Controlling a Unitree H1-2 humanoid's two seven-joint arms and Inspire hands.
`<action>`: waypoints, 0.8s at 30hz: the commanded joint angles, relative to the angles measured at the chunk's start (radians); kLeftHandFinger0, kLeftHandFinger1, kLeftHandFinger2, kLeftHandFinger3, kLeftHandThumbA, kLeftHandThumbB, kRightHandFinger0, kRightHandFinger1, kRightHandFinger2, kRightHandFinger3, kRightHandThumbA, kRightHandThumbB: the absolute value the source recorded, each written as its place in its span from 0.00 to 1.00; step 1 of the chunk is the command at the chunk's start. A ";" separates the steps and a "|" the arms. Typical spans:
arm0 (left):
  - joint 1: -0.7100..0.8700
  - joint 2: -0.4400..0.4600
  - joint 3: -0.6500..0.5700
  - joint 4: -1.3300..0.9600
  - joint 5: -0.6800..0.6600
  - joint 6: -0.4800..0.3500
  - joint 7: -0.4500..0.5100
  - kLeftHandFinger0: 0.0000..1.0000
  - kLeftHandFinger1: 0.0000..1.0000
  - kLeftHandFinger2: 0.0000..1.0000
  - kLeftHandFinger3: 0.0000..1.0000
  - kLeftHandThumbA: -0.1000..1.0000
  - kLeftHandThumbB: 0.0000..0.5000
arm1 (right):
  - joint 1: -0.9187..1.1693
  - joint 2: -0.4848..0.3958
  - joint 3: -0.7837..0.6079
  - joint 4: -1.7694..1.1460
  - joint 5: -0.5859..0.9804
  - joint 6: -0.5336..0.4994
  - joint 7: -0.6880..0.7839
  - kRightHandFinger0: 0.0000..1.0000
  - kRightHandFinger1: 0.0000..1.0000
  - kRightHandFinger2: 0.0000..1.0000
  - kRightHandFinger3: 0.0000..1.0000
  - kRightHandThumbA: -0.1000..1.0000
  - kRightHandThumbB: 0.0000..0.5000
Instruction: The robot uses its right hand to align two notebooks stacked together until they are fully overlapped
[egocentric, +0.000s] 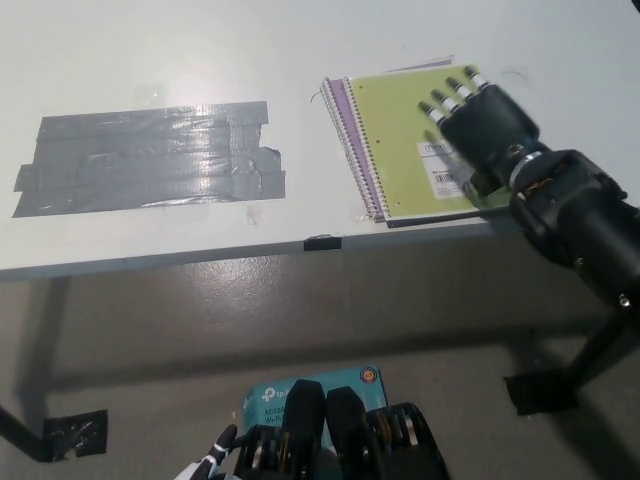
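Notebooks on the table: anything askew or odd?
Slightly. The green notebook doesn't fully cover the purple notebook beneath: purple shows along the spiral side and at the top edge. The right hand is raised above the green cover. A big patch of grey tape covers the table.

You see a smooth white table (150, 40) with a faint sheen, glossy wrinkled grey tape (150, 158) (glare streaks show), a matt green notebook cover (400, 130), probably card, wire spiral binding (352, 150), and a black hard-shelled right hand (485, 120).
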 joint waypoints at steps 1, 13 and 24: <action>0.003 0.003 -0.001 -0.017 0.002 0.014 -0.008 0.35 0.36 0.43 1.00 1.00 1.00 | -0.026 0.011 -0.088 0.032 0.046 0.078 -0.256 1.00 1.00 1.00 1.00 0.92 0.23; -0.004 0.008 0.003 -0.017 0.003 0.014 -0.007 0.38 0.38 0.46 0.99 1.00 1.00 | -0.107 0.087 -0.203 0.085 0.128 0.068 -0.478 0.71 1.00 0.95 1.00 0.93 0.03; -0.009 0.004 0.002 -0.016 0.001 0.014 -0.012 0.34 0.36 0.43 0.99 1.00 1.00 | 0.006 0.264 -0.470 0.045 0.297 0.262 -0.416 1.00 1.00 1.00 1.00 1.00 0.29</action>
